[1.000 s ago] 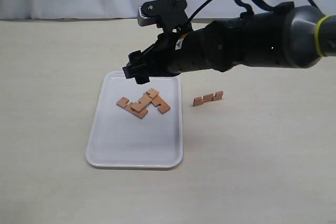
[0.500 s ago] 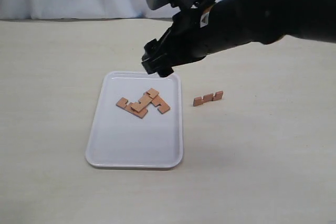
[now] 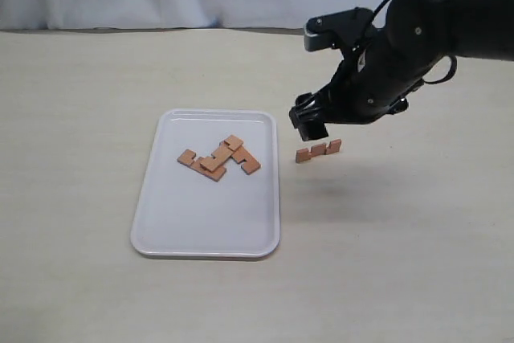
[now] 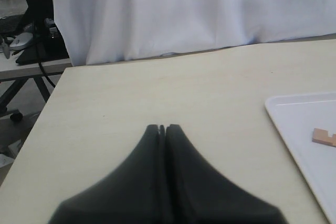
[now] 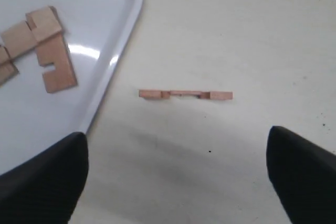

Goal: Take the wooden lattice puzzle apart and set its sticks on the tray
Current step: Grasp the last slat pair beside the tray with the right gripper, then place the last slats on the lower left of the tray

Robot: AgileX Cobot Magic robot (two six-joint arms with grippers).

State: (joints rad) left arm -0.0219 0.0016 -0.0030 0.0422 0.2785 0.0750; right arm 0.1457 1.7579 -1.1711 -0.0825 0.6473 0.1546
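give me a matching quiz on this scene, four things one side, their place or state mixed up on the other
Things:
1. lone stick
2. left pincer
3. right pincer
4. tray

Place or state:
a. open and empty
b. carries a pile of sticks
c. shut
d. lying on the table, off the tray

Pairs: 1-d, 2-c, 3-a, 4-b

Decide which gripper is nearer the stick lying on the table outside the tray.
Right. The right gripper hovers open just above the stick. The left gripper, shut, is outside the exterior view; its camera shows table and the tray edge, not that stick.
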